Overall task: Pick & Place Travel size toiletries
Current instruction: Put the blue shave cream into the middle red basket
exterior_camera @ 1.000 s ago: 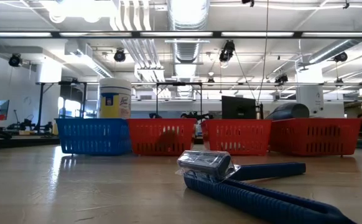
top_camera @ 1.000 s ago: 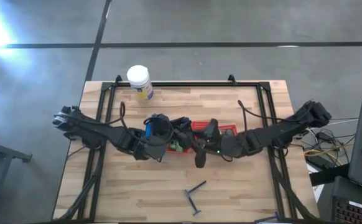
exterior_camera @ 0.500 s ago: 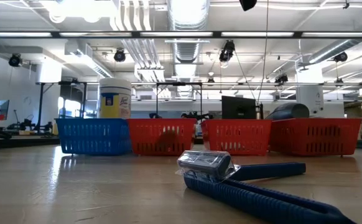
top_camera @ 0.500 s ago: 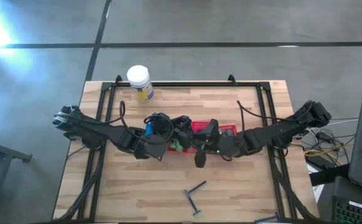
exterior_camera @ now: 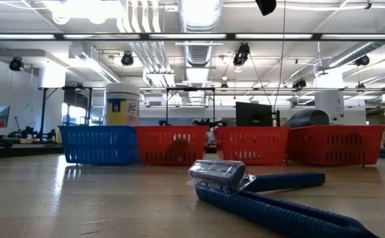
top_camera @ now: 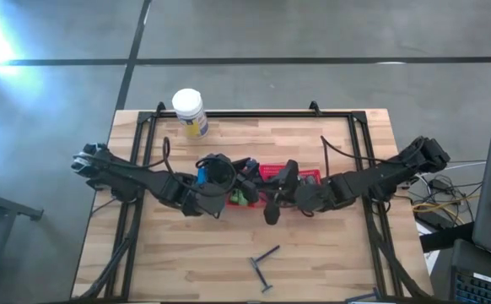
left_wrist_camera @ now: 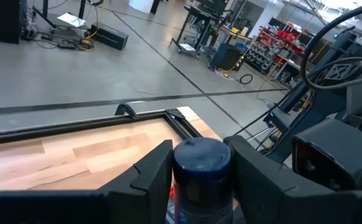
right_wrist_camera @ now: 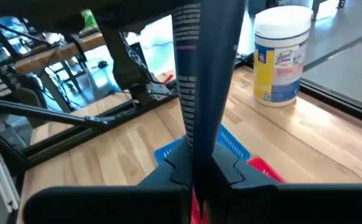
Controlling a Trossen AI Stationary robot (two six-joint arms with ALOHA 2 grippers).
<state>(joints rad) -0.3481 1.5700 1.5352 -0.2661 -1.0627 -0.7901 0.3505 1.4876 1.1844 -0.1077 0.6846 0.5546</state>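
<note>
In the left wrist view my left gripper is shut on a dark blue round-topped bottle. In the high view it hovers at mid-table, over the baskets. My right gripper is shut on a dark tube with white print. It sits just right of the left one. Bright green little bottles show between the two grippers, in a basket. Two thin razor-like sticks lie flat on the near table. One of them, blue with a clear cap, fills the low view's foreground. My left gripper pinches the dark blue bottle between its two fingers, one on each side of the body just under the rounded top. The bottle stands up between them, clear of the table. My right gripper pinches the dark tube by its flat narrow end between the shut fingers. The tube stands up from the fingers toward my left gripper, lifted clear above the blue basket.
A blue basket and a red basket sit under the grippers. The low view shows a row of blue and red baskets. A white jar with a yellow label stands at the far left. A black frame rims the table.
A dark arm part has come a little lower into the top edge of the low view. My left gripper has kept its hold, my right has just shut on the tube, and nothing on the table has moved.
</note>
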